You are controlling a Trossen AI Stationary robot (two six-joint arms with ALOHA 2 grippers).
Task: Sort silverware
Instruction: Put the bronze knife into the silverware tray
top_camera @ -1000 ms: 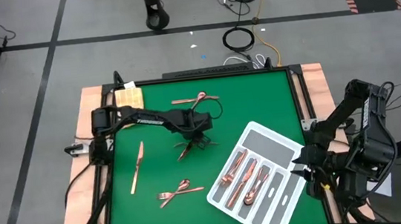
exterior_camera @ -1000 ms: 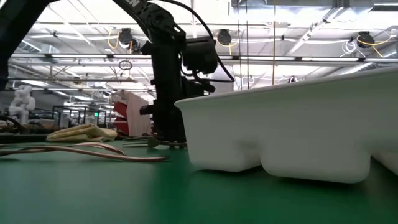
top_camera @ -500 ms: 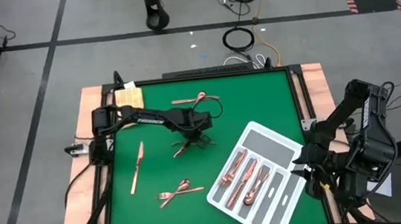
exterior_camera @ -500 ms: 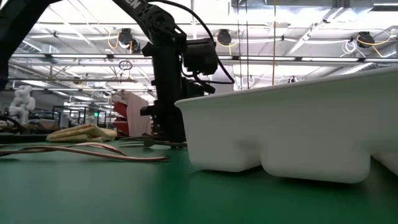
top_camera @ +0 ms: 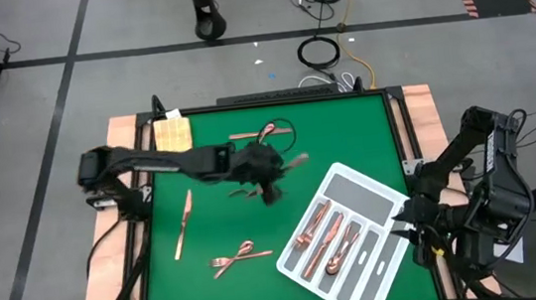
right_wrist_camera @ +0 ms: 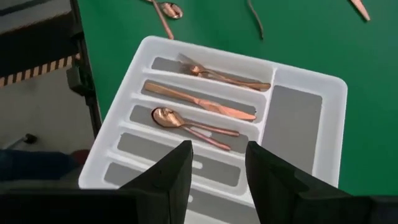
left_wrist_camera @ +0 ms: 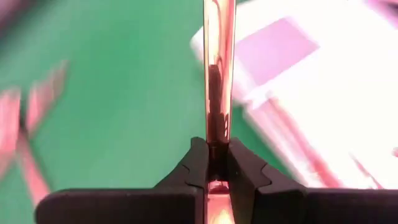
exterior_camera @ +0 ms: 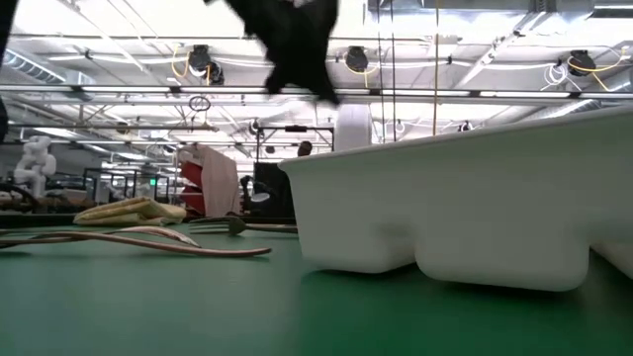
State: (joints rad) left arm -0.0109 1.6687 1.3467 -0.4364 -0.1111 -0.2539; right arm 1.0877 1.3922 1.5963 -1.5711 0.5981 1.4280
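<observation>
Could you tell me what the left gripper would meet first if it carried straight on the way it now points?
Probably the white tray. The left gripper is shut on a copper utensil whose far end points toward the tray's near corner, with only green mat between. Depth is unclear, so it might pass above the rim.

A tray [top_camera: 385,201] sits at the table's [top_camera: 346,132] right front, a fork [right_wrist_camera: 214,75], knife [right_wrist_camera: 199,100] and spoon [right_wrist_camera: 186,126] in adjacent compartments, other silverware [top_camera: 239,257] lying left of it.
</observation>
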